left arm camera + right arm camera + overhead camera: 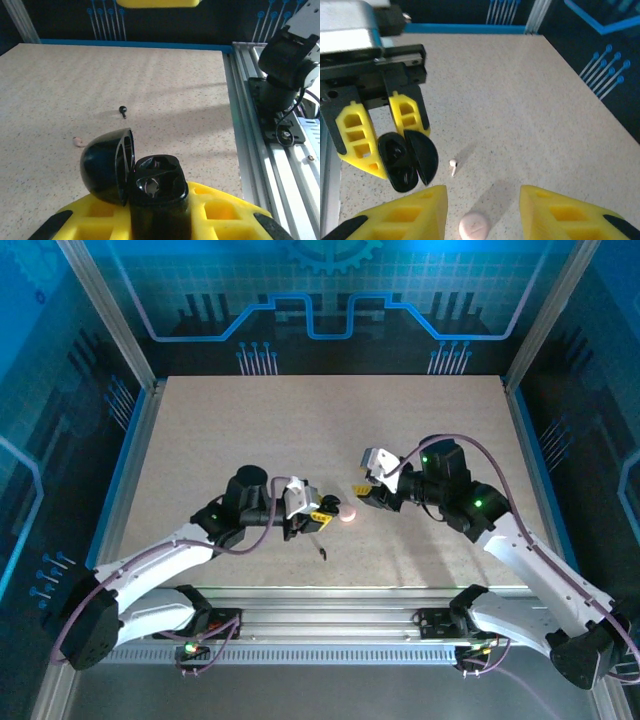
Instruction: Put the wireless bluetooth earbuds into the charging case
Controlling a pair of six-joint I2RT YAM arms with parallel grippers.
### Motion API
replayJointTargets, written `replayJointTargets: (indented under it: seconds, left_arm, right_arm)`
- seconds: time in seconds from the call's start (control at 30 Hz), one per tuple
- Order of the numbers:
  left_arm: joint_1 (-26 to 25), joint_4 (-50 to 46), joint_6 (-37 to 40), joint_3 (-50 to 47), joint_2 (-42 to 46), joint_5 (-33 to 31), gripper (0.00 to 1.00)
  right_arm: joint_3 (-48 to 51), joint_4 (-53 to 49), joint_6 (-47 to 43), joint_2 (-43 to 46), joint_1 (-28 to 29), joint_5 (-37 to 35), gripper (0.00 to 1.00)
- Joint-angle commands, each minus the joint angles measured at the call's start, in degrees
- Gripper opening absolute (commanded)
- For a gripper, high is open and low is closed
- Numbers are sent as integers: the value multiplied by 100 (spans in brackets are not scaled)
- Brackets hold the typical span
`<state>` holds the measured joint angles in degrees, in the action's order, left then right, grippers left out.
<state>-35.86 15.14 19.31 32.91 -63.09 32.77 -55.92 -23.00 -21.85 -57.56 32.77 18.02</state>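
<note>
Left gripper point(385, 135) is clamped on the black charging case point(156, 192), one yellow finger on each side. The lid point(106, 165) is flipped open and hangs to the side. Both earbuds are outside the case, loose on the table point(165, 75).

The pale earbud point(453, 166) lies just beside the open lid, between the case and the pink disc point(474, 226), touching neither. The black earbud point(122, 110) lies apart from the pale one. In the top view it sits nearer the near edge than the left gripper, at point(322, 552).

Right gripper point(482, 196) has its fingers spread apart, gripping nothing. The pink disc sits on the table between its fingertips, so the disc is closer to this gripper than the pale earbud, which is just beyond. The two grippers face each other, close but not touching. A yellow fingertip point(157, 2) of the right one shows at the top of the left wrist view.

An aluminium rail point(250, 130) with an arm base point(287, 65) runs along the table edge, well off from the earbuds.
</note>
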Motion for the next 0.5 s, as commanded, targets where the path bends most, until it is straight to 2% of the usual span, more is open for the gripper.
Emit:
replayJointTargets:
  seconds: [0.0, 0.2, 0.37, 0.47]
  left_arm:
    - [48, 1299, -697, -461, 286, -407, 20]
    - [185, 2526, -1245, -1556, 866, -1345, 20]
    - [350, 2630, -1356, -2179, 1623, -1982, 21]
    - [480, 2646, -1516, -2503, 2003, -2274, 21]
  right_arm:
    - [-49, -624, 929, -121, 12, -442, 42]
    - [-493, -1581, 2446, -726, 235, -1129, 39]
    - [-942, -2218, 3971, -1612, 531, -1319, 37]
    - [-1159, -2389, 4532, -2179, 872, -1406, 35]
